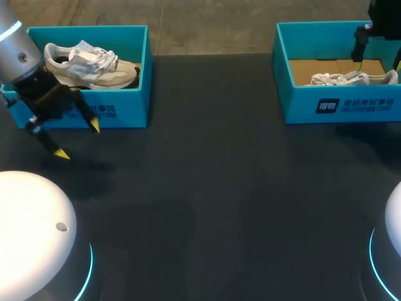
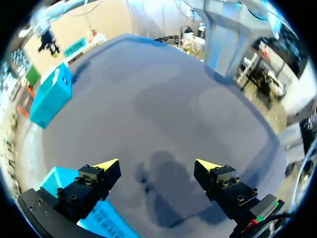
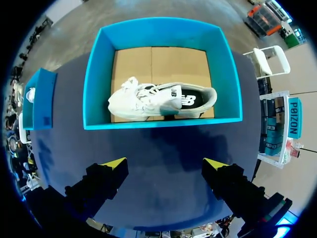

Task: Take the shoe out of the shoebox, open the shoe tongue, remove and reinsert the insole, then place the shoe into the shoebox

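White shoe (image 3: 158,101) inside teal shoebox (image 3: 163,33)

White shoe (image 3: 161,101), seemingly upright, in blue shoebox (image 3: 163,32) ahead of spread pincer (image 3: 165,163).

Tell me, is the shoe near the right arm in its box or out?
In. The white shoe lies inside the blue shoebox, on its cardboard floor; the open right gripper is clear of it.

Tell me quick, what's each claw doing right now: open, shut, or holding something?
Left claw: open, holding nothing.
Right claw: open, holding nothing, short of the white shoe.
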You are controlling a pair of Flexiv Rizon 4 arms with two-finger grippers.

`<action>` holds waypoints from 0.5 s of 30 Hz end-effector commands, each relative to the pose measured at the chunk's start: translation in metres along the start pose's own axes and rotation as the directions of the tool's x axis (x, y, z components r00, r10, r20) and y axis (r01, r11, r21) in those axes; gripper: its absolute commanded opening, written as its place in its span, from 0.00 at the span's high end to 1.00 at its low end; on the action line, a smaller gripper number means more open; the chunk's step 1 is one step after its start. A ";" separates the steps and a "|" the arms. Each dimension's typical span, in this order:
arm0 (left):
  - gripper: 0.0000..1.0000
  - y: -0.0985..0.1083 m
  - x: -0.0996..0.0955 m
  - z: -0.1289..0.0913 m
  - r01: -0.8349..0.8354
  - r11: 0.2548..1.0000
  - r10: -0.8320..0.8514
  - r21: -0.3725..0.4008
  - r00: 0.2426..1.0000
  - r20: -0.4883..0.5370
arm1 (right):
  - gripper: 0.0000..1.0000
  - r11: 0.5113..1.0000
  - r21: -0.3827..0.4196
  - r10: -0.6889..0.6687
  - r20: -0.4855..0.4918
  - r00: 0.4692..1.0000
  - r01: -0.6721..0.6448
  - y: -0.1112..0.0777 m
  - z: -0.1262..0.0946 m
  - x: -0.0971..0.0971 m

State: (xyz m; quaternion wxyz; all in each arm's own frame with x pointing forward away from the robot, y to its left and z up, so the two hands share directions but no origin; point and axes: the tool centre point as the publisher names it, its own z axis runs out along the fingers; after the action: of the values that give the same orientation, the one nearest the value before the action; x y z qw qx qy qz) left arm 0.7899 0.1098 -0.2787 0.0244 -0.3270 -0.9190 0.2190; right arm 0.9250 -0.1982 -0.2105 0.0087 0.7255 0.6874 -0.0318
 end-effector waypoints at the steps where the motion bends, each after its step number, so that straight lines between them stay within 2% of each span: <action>1: 0.00 0.024 -0.003 -0.033 -0.119 0.993 0.119 0.001 0.993 -0.015 | 0.00 1.000 -0.002 0.001 0.001 1.000 -0.001 -0.001 0.000 0.000; 5: 0.00 0.046 -0.011 -0.060 -0.257 0.966 0.256 -0.003 0.964 -0.067 | 0.00 1.000 -0.002 0.001 0.001 1.000 -0.001 -0.001 0.000 0.000; 6: 0.00 0.052 -0.014 -0.067 -0.270 0.962 0.267 -0.036 0.961 -0.073 | 0.00 1.000 -0.002 0.001 0.001 1.000 -0.001 -0.001 0.000 0.000; 7: 0.00 0.057 -0.015 -0.073 -0.342 0.940 0.338 -0.015 0.934 -0.113 | 0.00 1.000 -0.002 0.001 0.001 1.000 -0.001 -0.001 0.000 0.000; 9: 0.00 0.068 -0.022 -0.085 -0.361 0.931 0.355 -0.046 0.929 -0.107 | 0.00 1.000 -0.002 0.001 0.001 1.000 -0.001 -0.001 0.000 0.000; 11: 0.00 0.078 -0.027 -0.099 -0.408 0.912 0.401 -0.038 0.908 -0.117 | 0.00 1.000 -0.002 0.001 0.001 1.000 -0.001 -0.001 0.000 0.000; 15: 0.00 0.096 -0.038 -0.120 -0.490 0.867 0.474 -0.094 0.868 -0.148 | 0.00 1.000 -0.002 0.001 0.001 1.000 -0.001 -0.001 0.000 0.000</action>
State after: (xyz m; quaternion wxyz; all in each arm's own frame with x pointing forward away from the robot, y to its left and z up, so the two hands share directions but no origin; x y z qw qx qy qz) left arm 0.8812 0.1920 -0.2194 -0.0211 -0.5426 -0.8263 0.1494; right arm 0.9249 -0.1982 -0.2101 0.0087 0.7255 0.6874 -0.0318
